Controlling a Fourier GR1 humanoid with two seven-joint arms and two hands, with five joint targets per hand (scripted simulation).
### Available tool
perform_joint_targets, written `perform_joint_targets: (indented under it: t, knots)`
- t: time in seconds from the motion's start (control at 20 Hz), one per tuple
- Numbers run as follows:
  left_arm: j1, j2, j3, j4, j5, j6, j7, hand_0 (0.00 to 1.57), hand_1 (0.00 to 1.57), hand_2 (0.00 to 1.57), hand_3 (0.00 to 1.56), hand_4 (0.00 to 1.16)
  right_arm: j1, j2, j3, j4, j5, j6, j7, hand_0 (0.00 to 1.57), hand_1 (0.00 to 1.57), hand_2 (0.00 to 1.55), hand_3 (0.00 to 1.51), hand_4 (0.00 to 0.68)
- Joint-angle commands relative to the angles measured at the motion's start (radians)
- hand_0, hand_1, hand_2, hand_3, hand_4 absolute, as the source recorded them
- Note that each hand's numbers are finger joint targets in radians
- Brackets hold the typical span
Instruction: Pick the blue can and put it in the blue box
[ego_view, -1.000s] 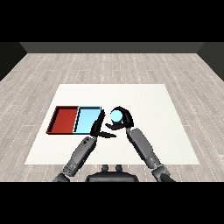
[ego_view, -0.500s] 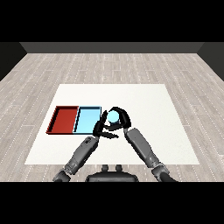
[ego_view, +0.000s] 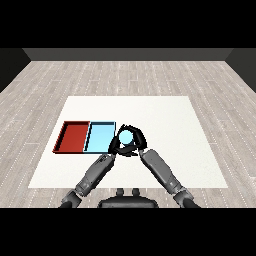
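Observation:
The blue can (ego_view: 126, 136) shows its pale blue top, held upright just right of the light blue tray (ego_view: 99, 136). My right hand (ego_view: 137, 141) is curled round the can, fingers arching over its far side. My left hand (ego_view: 116, 146) is at the can's left side, over the blue tray's right edge, its fingers relaxed and close to the can. The red tray (ego_view: 73, 136) lies to the left of the blue one; both trays hold nothing.
The white table (ego_view: 165, 120) stretches wide to the right and beyond the trays. Both grey forearms cross the near part of the table, meeting at the can.
My right hand has carried the can leftward, from well right of the blue tray to its right edge. The left hand has stayed near the tray's edge.

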Motion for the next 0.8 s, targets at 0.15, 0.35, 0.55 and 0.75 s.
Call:
perform_joint_targets:
  t: [0.15, 0.35, 0.55, 0.75]
  knots:
    - [-0.012, 0.0, -0.011, 0.033, -0.005, 0.004, -0.068, 0.0, 0.0, 0.0, 0.0, 0.17, -0.076, 0.0, 0.095, 0.04, -0.051, -0.053, 0.017, 1.32, 1.32, 1.43, 1.4, 0.617]
    - [-0.121, 0.002, -0.014, 0.121, -0.163, 0.16, 0.027, 0.41, 0.41, 0.56, 0.29, 0.57, -0.081, 0.0, 0.101, 0.042, -0.042, -0.057, 0.008, 1.42, 1.42, 1.44, 1.39, 0.604]
    - [-0.104, 0.001, -0.081, 0.096, -0.23, 0.206, 0.028, 0.39, 0.39, 0.57, 0.09, 0.13, -0.16, -0.001, 0.117, 0.104, -0.129, -0.061, -0.026, 1.48, 1.48, 1.47, 1.4, 0.599]
    - [-0.044, 0.003, -0.109, -0.032, -0.135, 0.204, 0.073, 0.0, 0.0, 0.0, 0.0, 0.43, -0.097, -0.001, 0.2, 0.046, -0.074, -0.139, -0.028, 1.45, 1.45, 1.46, 1.39, 0.59]
